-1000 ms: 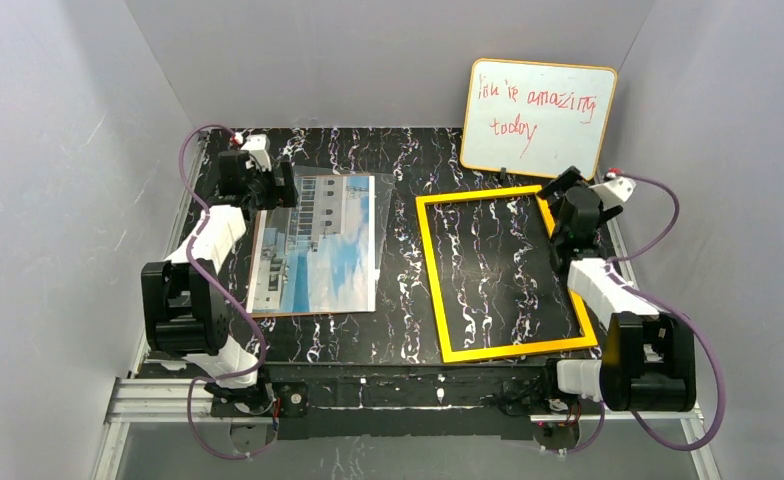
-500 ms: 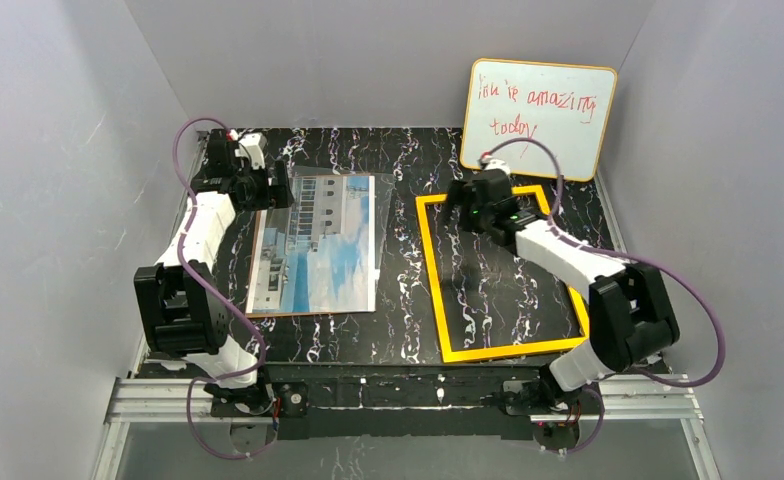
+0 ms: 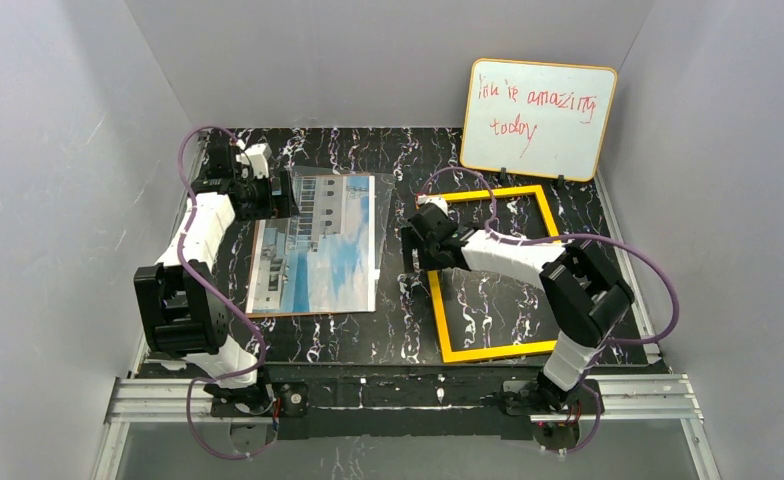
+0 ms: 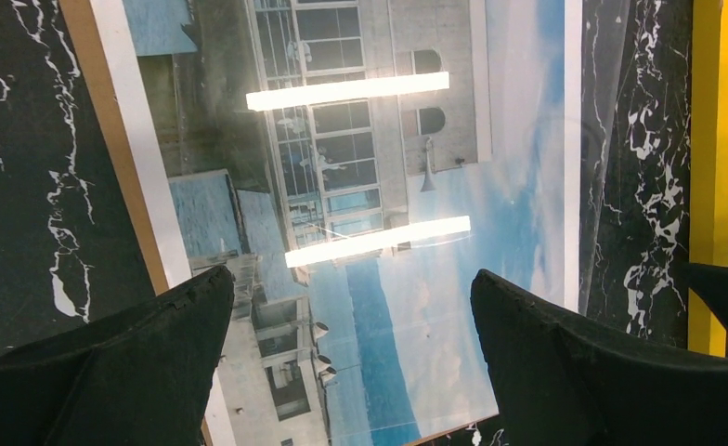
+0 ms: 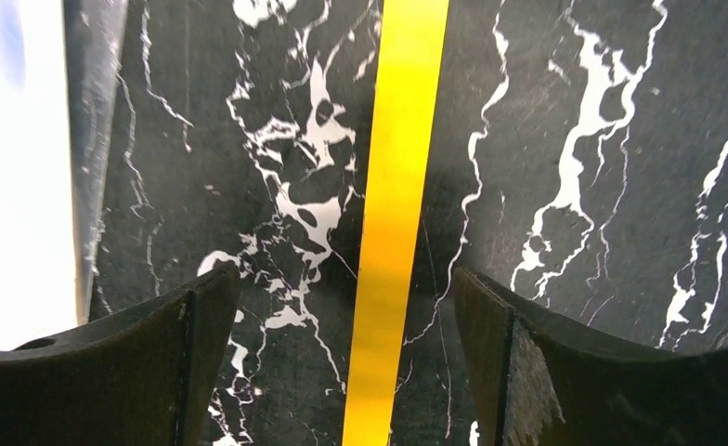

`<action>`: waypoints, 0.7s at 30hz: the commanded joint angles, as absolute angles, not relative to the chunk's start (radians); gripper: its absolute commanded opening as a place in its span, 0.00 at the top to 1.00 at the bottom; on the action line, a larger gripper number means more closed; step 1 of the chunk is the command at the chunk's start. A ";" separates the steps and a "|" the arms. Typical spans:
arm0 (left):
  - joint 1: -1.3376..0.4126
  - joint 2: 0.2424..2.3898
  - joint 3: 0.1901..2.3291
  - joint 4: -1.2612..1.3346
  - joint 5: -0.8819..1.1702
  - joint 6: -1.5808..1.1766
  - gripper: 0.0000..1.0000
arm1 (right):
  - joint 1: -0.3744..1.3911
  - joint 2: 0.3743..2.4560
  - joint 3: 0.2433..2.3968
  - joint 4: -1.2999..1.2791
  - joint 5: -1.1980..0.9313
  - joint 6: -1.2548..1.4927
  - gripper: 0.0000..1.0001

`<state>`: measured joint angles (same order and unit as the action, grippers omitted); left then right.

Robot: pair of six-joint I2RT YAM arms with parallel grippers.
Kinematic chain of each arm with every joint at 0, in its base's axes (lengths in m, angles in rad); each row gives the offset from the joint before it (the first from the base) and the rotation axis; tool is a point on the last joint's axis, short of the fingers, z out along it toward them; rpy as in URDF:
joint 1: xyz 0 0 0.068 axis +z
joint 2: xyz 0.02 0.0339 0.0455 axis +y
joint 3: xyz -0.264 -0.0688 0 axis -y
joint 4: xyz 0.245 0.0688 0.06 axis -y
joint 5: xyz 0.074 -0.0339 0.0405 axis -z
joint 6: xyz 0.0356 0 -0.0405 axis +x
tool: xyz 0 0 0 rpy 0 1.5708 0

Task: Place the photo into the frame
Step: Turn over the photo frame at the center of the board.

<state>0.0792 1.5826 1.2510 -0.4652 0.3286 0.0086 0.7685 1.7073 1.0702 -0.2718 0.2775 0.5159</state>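
Observation:
The photo [image 3: 313, 245], a white building against blue sky, lies face up on the left half of the table. My left gripper [image 3: 290, 192] hovers open over its far left corner, and in the left wrist view the photo [image 4: 416, 232] fills the space between the spread fingers of the left gripper [image 4: 351, 279]. The yellow frame [image 3: 498, 350] lies flat on the right half. My right gripper [image 3: 418, 262] is open above the frame's left rim. That yellow rim [image 5: 393, 214] runs between the fingers of the right gripper [image 5: 344, 275], untouched.
A whiteboard [image 3: 538, 118] with red writing leans on the back wall behind the frame. A brown board edge [image 4: 110, 139] shows under the photo's side. A clear sheet [image 3: 383, 225] juts past the photo's right edge. Grey walls close in left, right and back.
My right arm swung from the frame's far right corner across to its left rim. The left gripper stayed over the photo's corner, shifting only slightly.

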 commanded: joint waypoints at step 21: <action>-0.026 1.577 1.249 -0.602 0.443 0.065 0.02 | 0.850 1.782 1.079 -0.344 0.385 0.658 0.63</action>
<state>0.0032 1.5826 1.2385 -0.5545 0.3973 0.0601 0.8406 1.7557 1.0409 -0.3096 0.4042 0.6033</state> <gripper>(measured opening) 0.981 0.434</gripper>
